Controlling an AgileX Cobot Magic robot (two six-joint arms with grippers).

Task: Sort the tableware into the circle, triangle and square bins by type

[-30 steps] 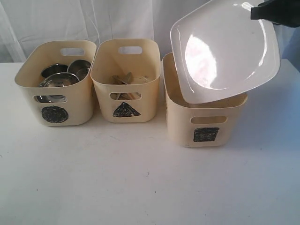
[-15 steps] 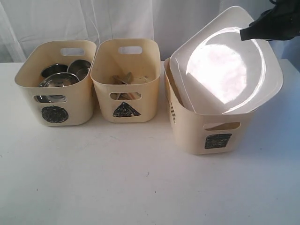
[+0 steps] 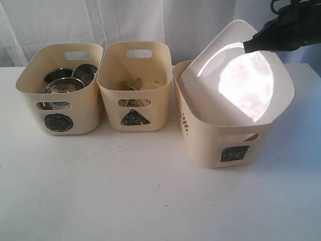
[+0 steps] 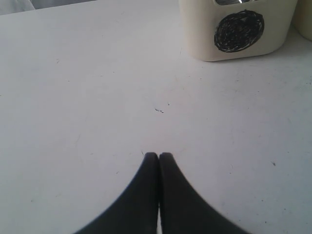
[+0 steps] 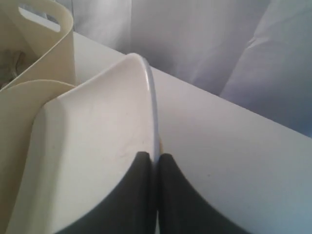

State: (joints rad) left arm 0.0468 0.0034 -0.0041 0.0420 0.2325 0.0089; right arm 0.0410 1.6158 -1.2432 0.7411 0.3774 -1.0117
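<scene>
My right gripper [image 3: 247,46] [image 5: 155,155] is shut on the rim of the large white plate [image 3: 235,80] [image 5: 97,161]. The plate leans steeply inside the square bin [image 3: 220,140], its upper corner sticking out above the rim. That bin is tipped and turned out of line with the other two. The circle bin [image 3: 58,108] [image 4: 234,29] at the left holds steel bowls and mugs [image 3: 67,80]. The triangle bin [image 3: 134,105] in the middle holds wooden chopsticks [image 3: 131,84] and other pieces. My left gripper [image 4: 158,155] is shut and empty above bare table in front of the circle bin.
The white table [image 3: 150,191] spreads out in front of the bins. A white curtain [image 3: 125,20] hangs close behind them. The right arm [image 3: 291,25] reaches in from the upper right.
The right gripper has lowered the plate from above the square bin down into it, moving left. The bin has been pushed forward and twisted. The left arm has not moved.
</scene>
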